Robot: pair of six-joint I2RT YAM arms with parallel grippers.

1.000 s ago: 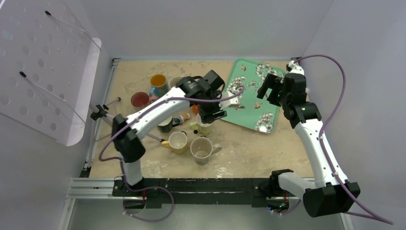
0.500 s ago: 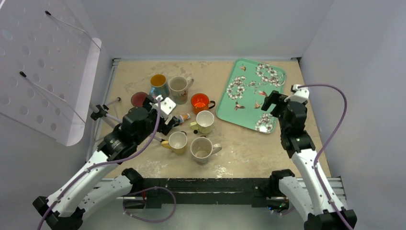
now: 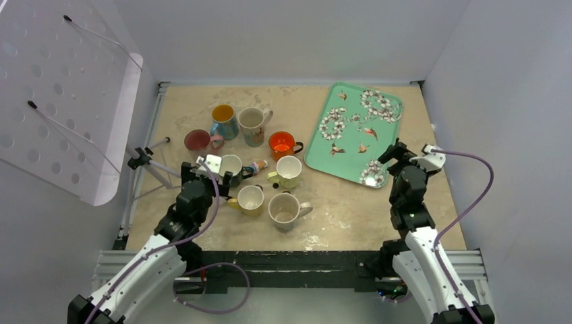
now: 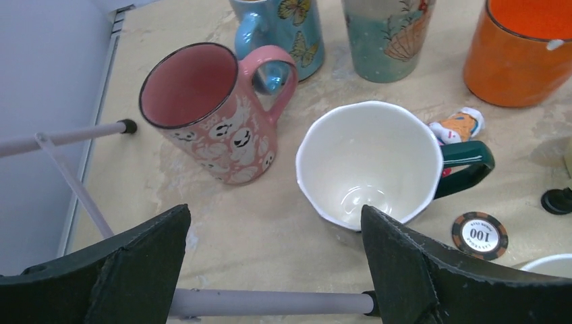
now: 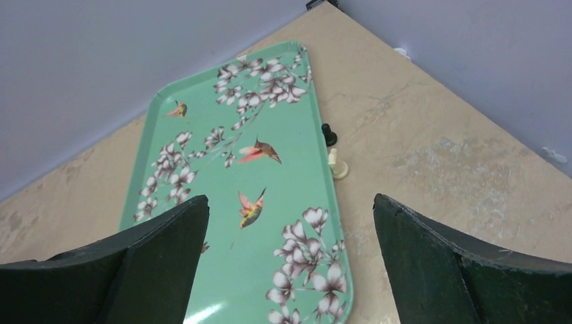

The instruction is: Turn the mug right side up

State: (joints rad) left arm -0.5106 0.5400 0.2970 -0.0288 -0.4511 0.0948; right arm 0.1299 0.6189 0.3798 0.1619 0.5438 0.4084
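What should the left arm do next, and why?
Probably nothing more than pulling the left gripper back to rest, empty. It is open and clear of the white mug, which stands mouth up, and the other mugs in the top view show open mouths too, so none seems left to turn.

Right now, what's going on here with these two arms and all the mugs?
Two robot arms are working on standing a mug right side up. At this moment neither holds anything: the left tool is open, just short of the white mug, which stands mouth up beside a pink mug. The right tool is open too, by the green tray.
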